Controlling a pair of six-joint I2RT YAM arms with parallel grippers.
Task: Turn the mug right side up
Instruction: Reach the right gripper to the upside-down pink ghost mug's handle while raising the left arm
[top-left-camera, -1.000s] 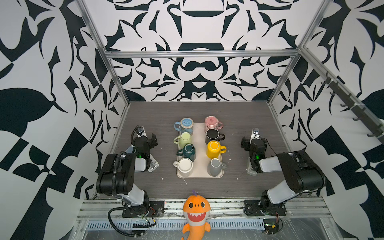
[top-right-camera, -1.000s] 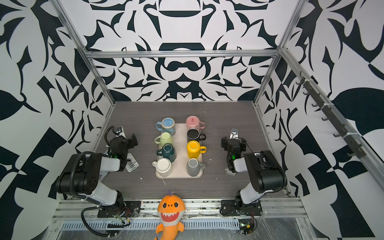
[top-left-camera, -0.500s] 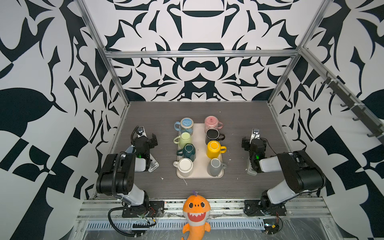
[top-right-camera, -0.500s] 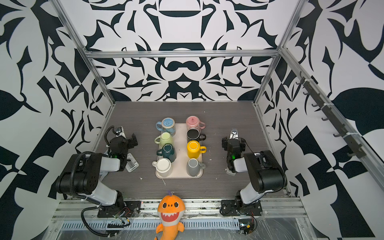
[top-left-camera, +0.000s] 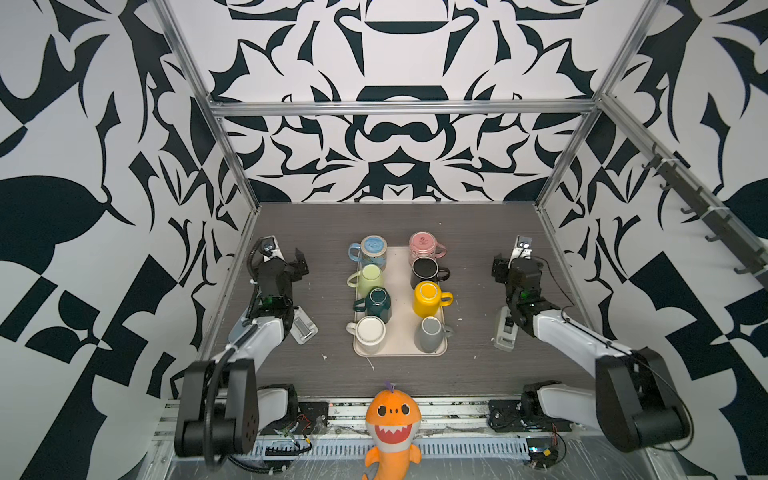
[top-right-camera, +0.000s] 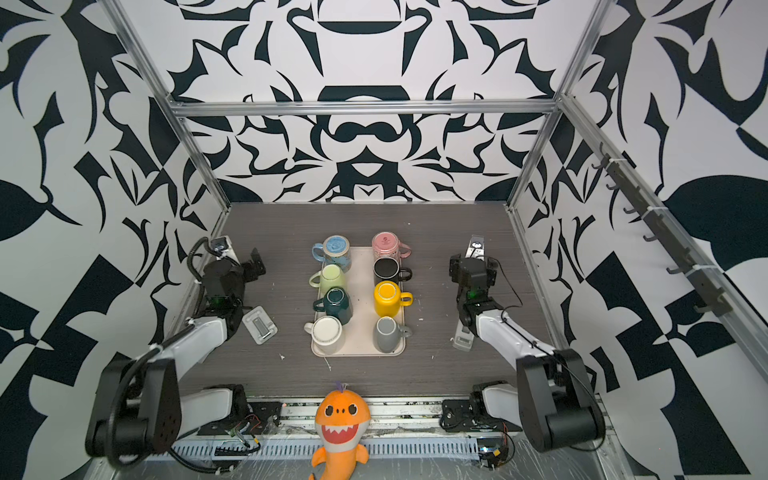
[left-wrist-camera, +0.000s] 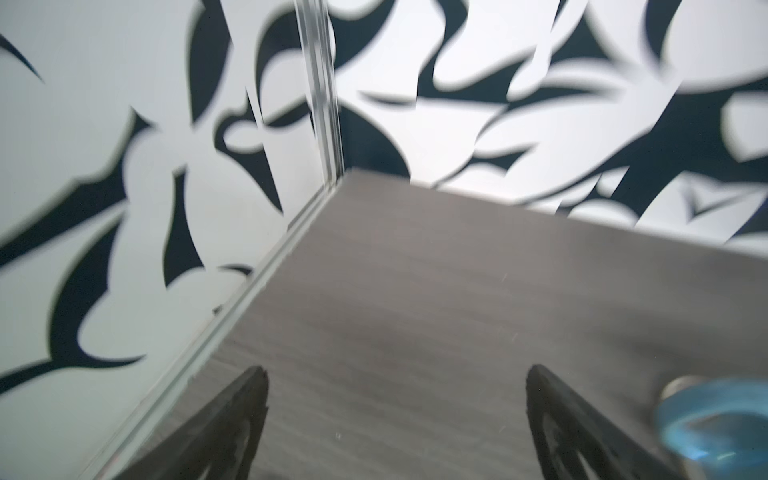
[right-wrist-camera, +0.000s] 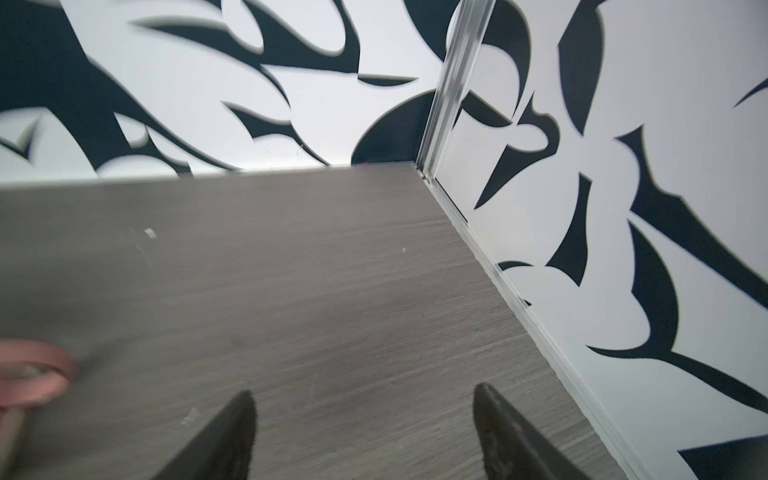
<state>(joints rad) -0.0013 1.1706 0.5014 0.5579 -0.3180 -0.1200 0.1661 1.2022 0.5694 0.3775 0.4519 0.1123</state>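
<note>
Several mugs stand in two rows on a beige tray (top-left-camera: 400, 332) in both top views. The blue mug (top-left-camera: 372, 248) and the pink mug (top-left-camera: 424, 244) at the far end show their bases, bottom up. The black mug (top-left-camera: 428, 270) shows its base. My left gripper (top-left-camera: 297, 264) hovers open left of the tray, holding nothing; the blue mug (left-wrist-camera: 715, 419) is blurred at the left wrist view's edge. My right gripper (top-left-camera: 500, 266) is open and holds nothing right of the tray, with the pink mug (right-wrist-camera: 29, 370) at the right wrist view's edge.
An orange shark plush (top-left-camera: 392, 419) sits at the front edge. A grey block (top-left-camera: 303, 328) lies by the left arm and another (top-left-camera: 505, 332) by the right arm. Patterned walls close in three sides; a hook rail (top-left-camera: 698, 199) runs along the right wall.
The right gripper's jaws have narrowed a little. Both arms have risen; all the mugs stay where they were.
</note>
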